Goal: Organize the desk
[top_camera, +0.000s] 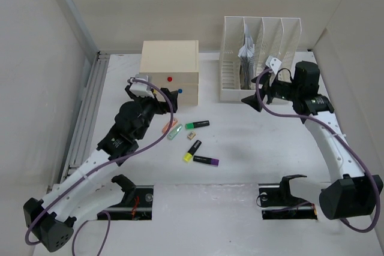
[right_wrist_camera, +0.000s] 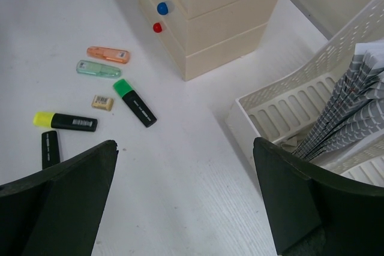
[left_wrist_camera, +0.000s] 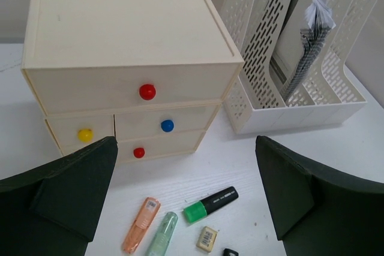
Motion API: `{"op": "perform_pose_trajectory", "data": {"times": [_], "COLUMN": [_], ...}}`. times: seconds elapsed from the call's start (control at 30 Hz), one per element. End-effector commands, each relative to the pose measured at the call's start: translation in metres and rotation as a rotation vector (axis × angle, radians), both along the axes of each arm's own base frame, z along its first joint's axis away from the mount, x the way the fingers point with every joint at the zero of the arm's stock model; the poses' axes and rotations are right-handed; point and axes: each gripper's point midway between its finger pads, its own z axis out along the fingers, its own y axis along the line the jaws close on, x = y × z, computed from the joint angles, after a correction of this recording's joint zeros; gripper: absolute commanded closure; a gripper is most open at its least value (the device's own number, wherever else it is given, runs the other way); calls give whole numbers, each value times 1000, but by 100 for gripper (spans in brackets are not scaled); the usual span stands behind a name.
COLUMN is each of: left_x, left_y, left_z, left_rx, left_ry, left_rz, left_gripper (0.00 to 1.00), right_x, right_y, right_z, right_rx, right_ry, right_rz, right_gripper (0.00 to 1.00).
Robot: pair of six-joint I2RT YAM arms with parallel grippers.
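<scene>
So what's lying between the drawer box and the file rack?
Nothing: only a bare strip of desk separates drawer box and file rack, clearest in the top view.

Drawer box (top_camera: 170, 67) and file rack (top_camera: 261, 46) wall off the back, narrow gap between them; loose markers (top_camera: 192, 151) litter the desk (top_camera: 258, 148) in front.

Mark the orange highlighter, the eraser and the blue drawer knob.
orange highlighter (left_wrist_camera: 140, 225): left wrist view, middle of its body.
eraser (left_wrist_camera: 207, 238): left wrist view, top face.
blue drawer knob (left_wrist_camera: 167, 126): left wrist view, its front.
</scene>
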Motion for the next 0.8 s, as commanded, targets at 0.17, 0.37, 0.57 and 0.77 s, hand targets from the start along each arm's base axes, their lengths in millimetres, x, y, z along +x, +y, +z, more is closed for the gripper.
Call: {"op": "perform_pose_trajectory", "data": {"times": [0.17, 0.37, 0.57, 0.77], "left_x": [12, 23, 35, 48], "left_y": [-11, -14, -7, 2], "left_z": [-17, -20, -30, -55], "left_rx": [-38, -100, -168, -160], "left_ry": [89, 118, 130, 197], "left_rz": [8, -76, -159, -116], "left_gripper": [1, 1, 1, 6], "right_x": [-4, -11, -7, -5], "right_y": [-2, -3, -6, -4], "right_z": [11, 22, 19, 16], "right_rx": [-13, -8, -19, 16], "right_ry": [-75, -130, -140, -95], "right_rz": [9, 9, -20, -35], "right_gripper": [0, 0, 0, 0]}}
